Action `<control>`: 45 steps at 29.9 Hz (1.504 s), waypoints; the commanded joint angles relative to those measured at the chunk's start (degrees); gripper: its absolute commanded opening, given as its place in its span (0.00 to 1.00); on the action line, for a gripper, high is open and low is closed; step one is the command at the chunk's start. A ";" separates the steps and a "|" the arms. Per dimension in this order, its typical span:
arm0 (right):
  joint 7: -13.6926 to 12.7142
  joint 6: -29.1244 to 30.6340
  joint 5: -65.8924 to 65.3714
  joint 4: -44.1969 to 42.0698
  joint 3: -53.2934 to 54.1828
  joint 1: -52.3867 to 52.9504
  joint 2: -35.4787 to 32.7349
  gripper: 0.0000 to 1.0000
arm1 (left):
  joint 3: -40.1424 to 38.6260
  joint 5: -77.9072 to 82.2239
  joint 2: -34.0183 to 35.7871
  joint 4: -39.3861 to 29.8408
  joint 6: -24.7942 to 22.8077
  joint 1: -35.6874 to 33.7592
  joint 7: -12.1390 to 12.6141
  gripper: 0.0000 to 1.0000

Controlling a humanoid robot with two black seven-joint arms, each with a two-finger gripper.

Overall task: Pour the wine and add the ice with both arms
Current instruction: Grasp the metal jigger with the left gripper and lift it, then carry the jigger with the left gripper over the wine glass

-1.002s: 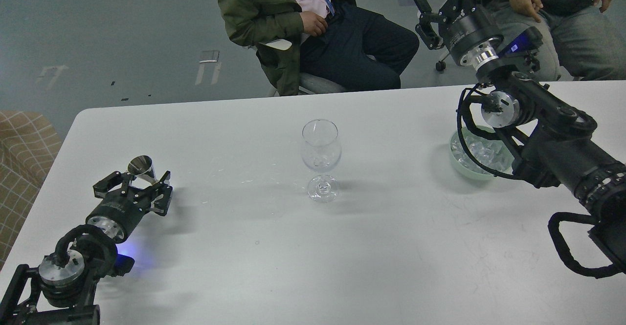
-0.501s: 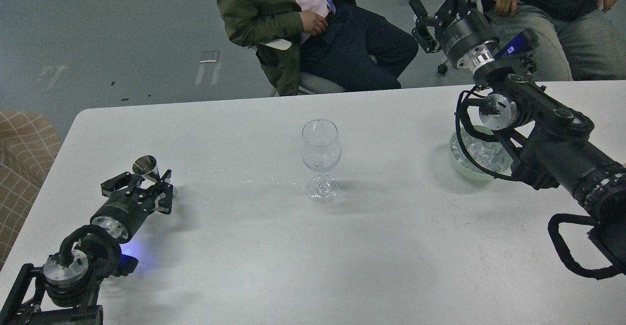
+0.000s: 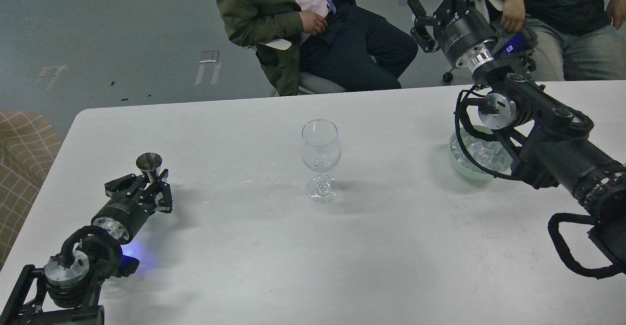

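Nearest on the white surface [image 3: 371, 247], at the left, the left claw [image 3: 146, 184] lies low with its fingers narrowed around the stem of a small steel jigger [image 3: 149, 163], which stands upright with its mouth facing up; whether any clear wine sits in it cannot be told from here. Farther in, at the middle of the surface, stands the stemmed wine glass [image 3: 320, 159], upright, with its bowl empty and no coloured liquid showing. It lies to the right of the left claw and slightly farther away, well apart from it, with bare surface between the two. The jigger's long axis is vertical, so a pour would need it carried rightward, lifted above the rim and then tipped toward the glass. To the right of the glass, near the right edge, sits a pale green bowl [image 3: 457, 166] with the ice [image 3: 477, 153] heaped inside, partly hidden behind the right arm's forearm and cable loop. Farthest away, the right claw [image 3: 430, 19] is raised high beyond the far edge of the surface, above and behind the bowl, its fingers seemingly spread with nothing visible between them. The left arm is plainly the nearer one to the jigger, and the right arm the nearer one to the bowl. Beyond the surface two seated people, one in a green jacket [image 3: 254, 17], face the scene.
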 commanded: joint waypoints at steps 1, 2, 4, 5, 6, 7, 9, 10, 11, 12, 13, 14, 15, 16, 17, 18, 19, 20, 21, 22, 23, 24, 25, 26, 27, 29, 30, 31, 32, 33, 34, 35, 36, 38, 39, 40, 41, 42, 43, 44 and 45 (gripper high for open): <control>0.00 -0.01 0.00 -0.01 0.00 0.14 0.00 1.00 | -0.09 -0.47 0.16 -0.52 -0.03 -0.24 0.03 0.00; 0.00 -0.01 0.00 -0.01 0.00 0.14 0.00 1.00 | -0.09 -0.56 0.16 -0.61 0.06 -0.24 0.11 0.00; 0.00 -0.01 0.00 -0.10 0.00 0.23 0.00 1.00 | -0.09 -0.74 0.16 -0.96 0.06 -1.11 0.11 0.00; 0.00 -0.01 0.00 -0.10 0.00 0.23 0.00 1.00 | -0.09 -0.74 0.16 -0.96 0.06 -1.12 0.11 0.00; 0.00 -0.01 0.00 -0.01 0.00 0.15 0.00 1.00 | -0.09 -0.83 0.16 -1.14 0.06 -1.55 0.11 0.00; 0.00 -0.01 0.00 -0.01 0.00 0.14 0.00 1.00 | -0.09 -0.83 0.25 -1.57 0.15 -1.82 0.29 0.00; 0.00 -0.01 0.00 -0.01 0.00 0.14 0.00 1.00 | 0.08 -0.74 0.51 -2.80 0.49 -2.17 0.64 0.00; 0.00 -0.01 0.00 -0.01 0.00 0.14 0.00 1.00 | 0.26 -0.65 0.86 -3.85 0.67 -2.35 0.82 0.00; 0.00 -0.01 0.00 -0.01 0.00 0.14 0.00 1.00 | 0.26 -0.65 0.87 -3.86 0.67 -2.35 0.82 0.00; 0.00 -0.01 0.00 -0.01 0.00 0.14 0.00 1.00 | 0.61 -0.65 1.13 -4.91 0.85 -2.44 0.99 0.00; 0.00 -0.01 0.00 -0.01 0.00 0.14 0.00 1.00 | 0.79 -0.48 1.22 -5.87 0.85 -2.44 1.34 0.00; 0.00 -0.01 0.00 -0.01 0.00 0.06 0.00 1.00 | 0.87 -0.13 1.31 -6.32 0.94 -2.44 1.61 0.00; 0.00 -0.01 0.00 -0.01 0.00 0.06 0.00 1.00 | 0.96 0.22 1.39 -7.54 1.37 -2.35 2.22 0.00; 0.00 -0.01 0.00 -0.01 0.00 0.06 0.00 1.00 | 1.14 0.23 1.48 -8.34 2.07 -2.44 2.49 0.00; 0.00 -0.01 0.00 -0.01 0.00 0.06 0.00 1.00 | 1.66 0.23 2.09 -10.00 3.65 -2.44 2.84 0.00; 0.00 -0.01 0.00 -0.10 0.00 0.06 0.00 1.00 | 2.10 0.23 2.53 -10.88 4.62 -2.44 3.10 0.00; 0.00 -0.01 0.00 -0.01 0.00 0.06 0.00 1.00 | 2.54 0.23 2.89 -11.76 5.67 -2.44 3.28 0.00; 0.00 -0.01 0.00 -0.01 0.00 0.06 0.00 1.00 | 3.94 0.23 3.76 -13.60 7.42 -2.52 3.54 0.00; 0.00 -0.01 0.00 -0.01 0.00 0.14 0.00 1.00 | 5.34 0.23 4.73 -15.36 8.92 -2.87 3.63 0.00; 0.00 -0.01 0.00 -0.01 0.00 0.14 0.00 1.00 | 5.97 0.23 5.17 -16.16 9.72 -3.22 3.72 0.00; 0.00 -0.01 0.00 -0.01 0.00 0.14 0.00 1.00 | 7.28 0.23 5.87 -17.38 11.21 -3.92 3.89 0.00; 0.00 -0.01 0.00 -0.01 0.00 0.14 0.00 1.00 | 7.99 0.23 6.14 -17.83 11.92 -4.28 3.89 0.00; 0.00 -0.01 0.00 -0.01 0.00 0.14 0.00 1.00 | 8.69 0.23 6.49 -18.10 12.53 -4.72 3.89 0.00; 0.00 -0.01 0.00 -0.01 0.00 0.14 0.00 1.00 | 9.92 0.23 6.84 -18.36 13.58 -5.77 3.98 0.00; 0.00 -0.01 0.00 -0.01 0.00 0.14 0.00 1.00 | 10.88 0.23 7.19 -18.45 14.55 -7.08 4.07 0.00; 0.00 -0.01 0.00 -0.01 0.00 0.14 0.00 1.00 | 12.47 0.31 7.28 -18.45 16.22 -8.75 4.16 0.00; 0.00 -0.01 0.00 -0.01 0.00 0.06 0.00 1.00 | 13.61 0.40 7.28 -18.45 17.54 -10.07 4.16 0.00; 0.00 -0.01 0.00 -0.01 0.00 0.06 0.00 1.00 | 13.62 0.40 7.28 -18.45 17.55 -10.08 4.16 0.00; 0.00 -0.01 0.00 0.08 0.00 0.06 0.00 1.00 | 14.75 0.84 7.28 -18.54 18.77 -11.30 4.24 0.00; 0.00 -0.01 0.00 0.08 0.00 0.06 0.00 1.00 | 15.28 1.10 7.28 -18.54 19.30 -11.83 4.33 0.00; 0.00 -0.01 0.00 -0.01 0.00 -0.03 0.00 1.00 | 16.68 1.72 7.11 -18.54 20.26 -12.80 4.51 0.00; 0.00 -0.01 0.00 -0.01 0.00 -0.12 0.00 1.00 | 18.00 2.24 6.93 -18.54 21.06 -13.59 4.86 0.00; 0.00 -0.01 0.00 -0.01 0.00 -0.21 0.00 1.00 | 18.54 2.42 6.85 -18.54 21.41 -13.95 4.95 0.00; 0.00 -0.01 0.00 0.08 0.00 -0.29 0.00 1.00 | 20.46 2.77 6.58 -18.89 22.38 -15.08 5.26 0.00; 0.00 -0.01 0.00 -0.01 0.00 -0.30 0.00 1.00 | 21.00 2.78 6.58 -19.24 22.73 -15.44 5.26 0.00; 0.00 -0.01 0.00 0.08 0.00 -0.21 0.00 1.00 | 21.78 2.78 6.58 -19.94 23.43 -16.23 5.26 0.00; 0.00 -0.01 0.00 0.08 0.00 -0.21 0.00 1.00 | 22.40 2.86 6.49 -20.73 24.22 -16.67 5.26 0.00; 0.00 -0.01 0.00 0.08 0.00 -0.12 0.00 1.00 | 22.76 2.86 6.49 -21.09 24.58 -16.94 5.26 0.00; 0.00 -0.01 0.00 0.08 0.00 -0.12 0.00 1.00 | 23.37 2.86 6.58 -21.87 25.02 -17.46 5.26 0.00; 0.00 -0.01 0.00 0.08 0.00 -0.03 0.00 1.00 | 23.64 2.86 6.67 -22.14 25.19 -17.55 5.26 0.00; 0.00 0.08 0.00 0.08 0.00 -0.03 0.00 1.00 | 23.73 2.86 6.67 -22.58 25.28 -17.64 5.26 0.00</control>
